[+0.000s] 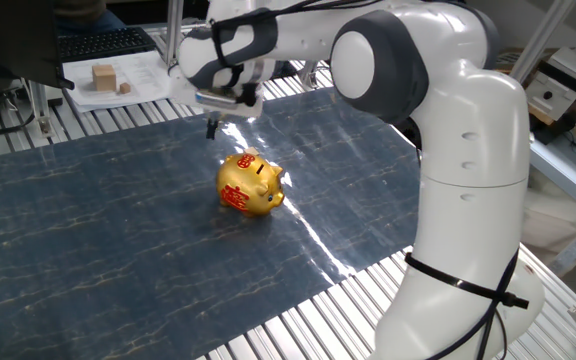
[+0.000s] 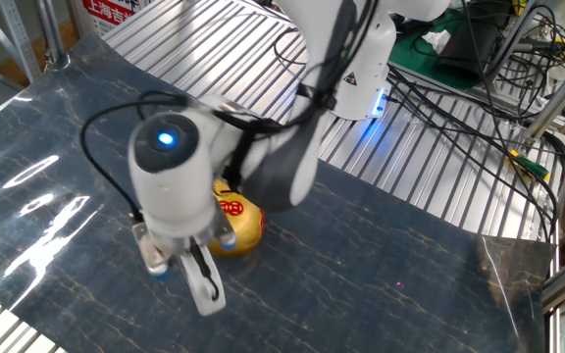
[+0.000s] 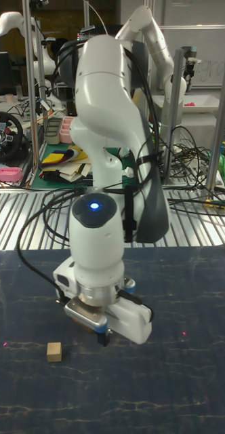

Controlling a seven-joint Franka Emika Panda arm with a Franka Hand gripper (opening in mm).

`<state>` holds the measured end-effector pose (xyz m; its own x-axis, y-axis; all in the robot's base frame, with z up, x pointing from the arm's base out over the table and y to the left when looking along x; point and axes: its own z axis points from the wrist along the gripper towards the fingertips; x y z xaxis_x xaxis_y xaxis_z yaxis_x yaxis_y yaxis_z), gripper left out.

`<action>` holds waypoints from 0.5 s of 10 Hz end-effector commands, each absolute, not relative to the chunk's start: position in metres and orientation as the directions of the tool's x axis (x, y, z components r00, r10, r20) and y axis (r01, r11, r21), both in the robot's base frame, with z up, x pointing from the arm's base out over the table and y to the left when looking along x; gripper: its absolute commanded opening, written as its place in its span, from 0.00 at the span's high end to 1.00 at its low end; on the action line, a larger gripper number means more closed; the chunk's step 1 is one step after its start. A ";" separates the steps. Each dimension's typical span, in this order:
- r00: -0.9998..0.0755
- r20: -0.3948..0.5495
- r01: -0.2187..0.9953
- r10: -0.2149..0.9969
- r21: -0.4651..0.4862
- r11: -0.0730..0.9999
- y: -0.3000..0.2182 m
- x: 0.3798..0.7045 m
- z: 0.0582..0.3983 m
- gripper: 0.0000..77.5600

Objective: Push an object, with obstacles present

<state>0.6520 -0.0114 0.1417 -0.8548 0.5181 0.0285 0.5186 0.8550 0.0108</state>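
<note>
Dark blue marbled sheeting [image 1: 118, 240] covers the ribbed metal table [image 1: 298, 320] under me, and workshop clutter rings it: cables, a second white arm [image 3: 160, 47] at the back in the tall fixed view, and a sheet of white paper [image 1: 128, 80] with pale wooden blocks [image 1: 104, 76] at the far edge.

My gripper [image 1: 211, 126] hangs low over the sheeting, past the golden pig [image 1: 250, 184] on the side toward the paper. The fingers look dark and close together, pointing down, but whether they are fully closed I cannot tell; no view shows the tips cleanly. In the other fixed view my wrist [image 2: 175, 186] with its blue light covers part of the pig [image 2: 238, 221], and my hand is blurred.

That pig stands upright near the middle of the sheeting, red markings on its side and rump.

My target, the tiny wooden cube [image 3: 54, 351], shows only in the tall fixed view: it sits on the sheeting, off to the left of my gripper [image 3: 106, 336] in that picture, near it but apart, nothing touching it. I hold nothing.
</note>
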 end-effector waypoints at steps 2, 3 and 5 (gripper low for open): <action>-0.812 -0.013 0.584 0.584 0.001 0.812 0.018 0.656 0.129 1.00; -0.896 -0.015 0.444 0.444 0.011 0.896 0.018 0.656 0.129 1.00; -0.954 -0.029 0.299 0.299 0.011 0.954 0.018 0.656 0.129 1.00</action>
<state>0.6547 0.0146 0.1311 -0.8079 0.5893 -0.0037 0.5893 0.8079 0.0060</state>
